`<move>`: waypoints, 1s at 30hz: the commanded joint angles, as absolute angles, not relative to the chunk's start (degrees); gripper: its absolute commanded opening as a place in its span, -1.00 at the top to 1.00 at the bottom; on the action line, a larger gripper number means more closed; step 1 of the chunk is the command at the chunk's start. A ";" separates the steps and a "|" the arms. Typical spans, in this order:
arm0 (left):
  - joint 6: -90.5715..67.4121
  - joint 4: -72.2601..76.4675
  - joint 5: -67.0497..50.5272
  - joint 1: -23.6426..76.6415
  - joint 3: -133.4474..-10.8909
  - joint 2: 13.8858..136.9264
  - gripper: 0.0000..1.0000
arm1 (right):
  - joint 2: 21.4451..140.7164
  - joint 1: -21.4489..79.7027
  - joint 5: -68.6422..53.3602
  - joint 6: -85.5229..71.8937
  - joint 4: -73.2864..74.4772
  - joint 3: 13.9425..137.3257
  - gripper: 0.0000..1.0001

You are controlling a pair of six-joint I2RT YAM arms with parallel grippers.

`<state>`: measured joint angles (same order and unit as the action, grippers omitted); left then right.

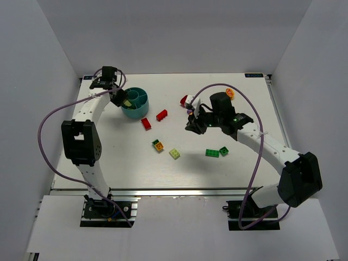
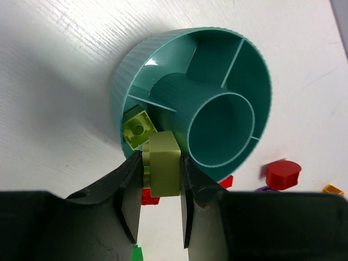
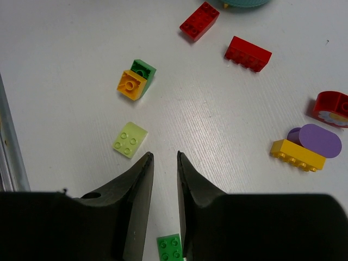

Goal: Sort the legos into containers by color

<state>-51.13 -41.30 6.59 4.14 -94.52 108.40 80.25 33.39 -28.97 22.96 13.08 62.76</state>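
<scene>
White tabletop [image 1: 217,174], pale-green lego [image 2: 163,166] inside left claw [image 2: 163,159], perhaps above cup [image 2: 126,81] rim

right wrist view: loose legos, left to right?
lime brick → green brick → upper red brick → lower red brick → yellow brick → red round piece
</scene>
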 commanded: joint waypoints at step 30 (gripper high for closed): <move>-42.97 -26.46 -4.56 2.99 -52.14 58.73 0.13 | 98.78 49.47 -6.98 0.44 21.88 71.80 -0.48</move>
